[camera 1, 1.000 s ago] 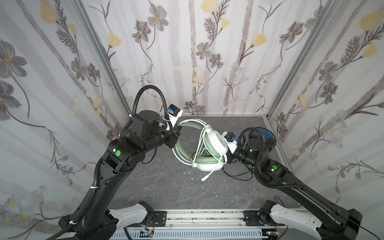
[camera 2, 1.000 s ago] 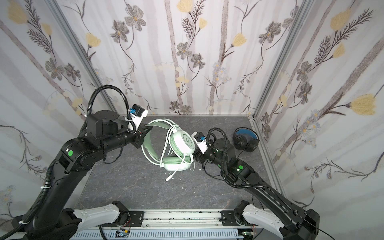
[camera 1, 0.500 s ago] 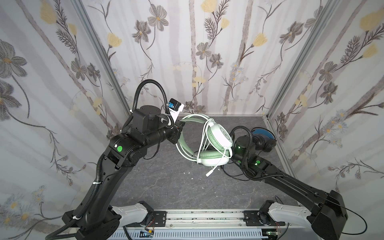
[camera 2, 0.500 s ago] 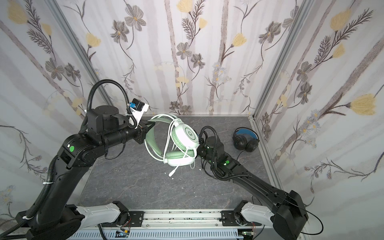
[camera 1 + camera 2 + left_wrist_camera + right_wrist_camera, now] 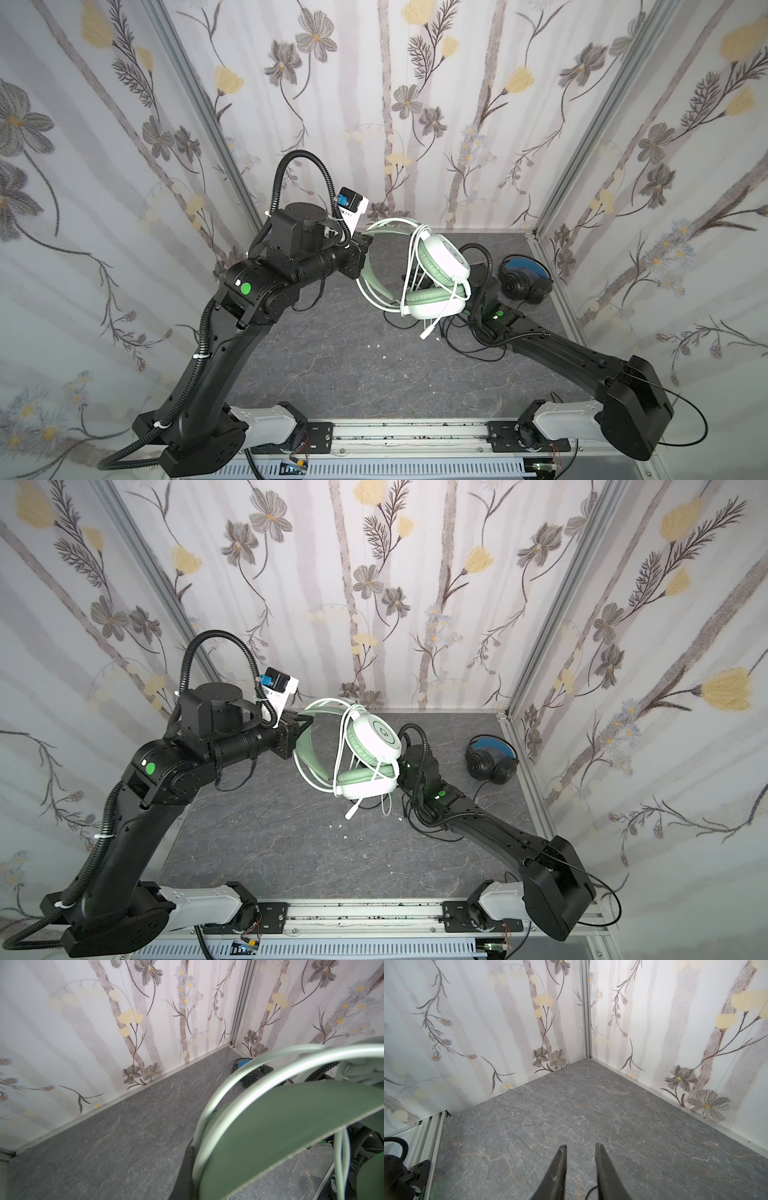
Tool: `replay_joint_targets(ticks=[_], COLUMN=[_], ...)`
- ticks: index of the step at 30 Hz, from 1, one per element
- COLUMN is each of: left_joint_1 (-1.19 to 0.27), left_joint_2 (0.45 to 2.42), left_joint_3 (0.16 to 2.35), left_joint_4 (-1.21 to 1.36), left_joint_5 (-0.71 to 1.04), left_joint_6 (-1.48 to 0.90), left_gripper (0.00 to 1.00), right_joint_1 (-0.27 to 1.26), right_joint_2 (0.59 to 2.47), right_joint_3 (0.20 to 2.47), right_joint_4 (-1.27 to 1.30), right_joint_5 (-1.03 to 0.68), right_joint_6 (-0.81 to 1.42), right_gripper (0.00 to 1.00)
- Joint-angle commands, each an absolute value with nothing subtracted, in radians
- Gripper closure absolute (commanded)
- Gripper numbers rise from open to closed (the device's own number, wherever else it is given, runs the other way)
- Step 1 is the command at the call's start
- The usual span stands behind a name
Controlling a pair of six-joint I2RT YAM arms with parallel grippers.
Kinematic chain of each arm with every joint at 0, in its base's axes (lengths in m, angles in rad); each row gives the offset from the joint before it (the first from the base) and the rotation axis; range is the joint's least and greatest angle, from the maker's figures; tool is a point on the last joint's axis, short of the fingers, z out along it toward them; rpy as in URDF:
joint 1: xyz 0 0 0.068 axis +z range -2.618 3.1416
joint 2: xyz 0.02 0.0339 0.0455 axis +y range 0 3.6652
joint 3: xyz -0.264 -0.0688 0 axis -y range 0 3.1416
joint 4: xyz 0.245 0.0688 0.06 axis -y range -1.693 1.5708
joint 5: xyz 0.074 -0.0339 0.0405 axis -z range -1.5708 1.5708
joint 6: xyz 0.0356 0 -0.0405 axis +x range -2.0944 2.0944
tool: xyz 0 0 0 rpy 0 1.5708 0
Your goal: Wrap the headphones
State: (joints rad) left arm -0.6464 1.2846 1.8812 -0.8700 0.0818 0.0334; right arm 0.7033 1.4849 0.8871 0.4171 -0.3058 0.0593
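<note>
left gripper (image 5: 362, 243) is clamped on the headband of the mint-green headset (image 5: 441, 266), holding it up off the grey table (image 5: 332, 374) with the earcups hanging toward the middle. the whitish cable (image 5: 409, 270) runs in a few loops over band and cups, and its plug end (image 5: 426, 332) dangles free below, so i'd call this late in the wrap of headset 1, tail not tucked.

right gripper (image 5: 581, 1148) sits low behind the cups. from its wrist camera the jaws stand a narrow gap apart, bare table ahead of the tips, pinching nothing i can make out.

the black headset (image 5: 525, 282) lies on the table by the right wall, its black cable (image 5: 478, 353) sprawled loose around the right arm, not wrapped at all.

next move, as i read it: the right gripper has to find that hanging tail, pinch it near the plug and carry it round the band without dragging the loops off. then headset 2.
</note>
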Motion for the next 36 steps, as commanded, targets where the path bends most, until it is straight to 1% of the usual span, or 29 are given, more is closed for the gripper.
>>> replay_joint_targets(ticks=[1,4,14,21,25,28,31,36], left_joint_1=[-0.645,-0.645,-0.644,-0.643,-0.640,-0.632,-0.622,-0.608], left_joint_2=[1.293,1.310,1.337,1.356,1.363,1.369,1.376,1.397], left_joint_3=[1.911,1.942,2.010,2.058,2.073,2.093,2.109,2.146], left_joint_4=[-0.770,-0.768,-0.754,-0.748,-0.760,-0.768,-0.764,-0.761], left_joint_5=[0.065,0.063,0.083,0.108,0.115,0.124,0.130,0.065], left_joint_6=[-0.047,-0.065,-0.095,-0.120,-0.121,-0.132,-0.148,-0.192], left_gripper=[1.00,1.00,1.00,1.00,1.00,1.00,1.00,1.00], right_joint_1=[0.701,0.700,0.701,0.700,0.700,0.700,0.700,0.700], right_joint_2=[1.498,1.508,1.531,1.552,1.567,1.585,1.591,1.585], right_joint_3=[0.872,0.851,0.814,0.805,0.810,0.815,0.818,0.799], right_joint_4=[0.473,0.482,0.524,0.553,0.568,0.576,0.577,0.557], right_joint_5=[-0.334,-0.345,-0.359,-0.368,-0.371,-0.378,-0.388,-0.384], right_joint_6=[0.086,0.099,0.132,0.150,0.156,0.161,0.162,0.162], right_gripper=[0.78,0.80,0.82,0.81,0.77,0.76,0.82,0.96])
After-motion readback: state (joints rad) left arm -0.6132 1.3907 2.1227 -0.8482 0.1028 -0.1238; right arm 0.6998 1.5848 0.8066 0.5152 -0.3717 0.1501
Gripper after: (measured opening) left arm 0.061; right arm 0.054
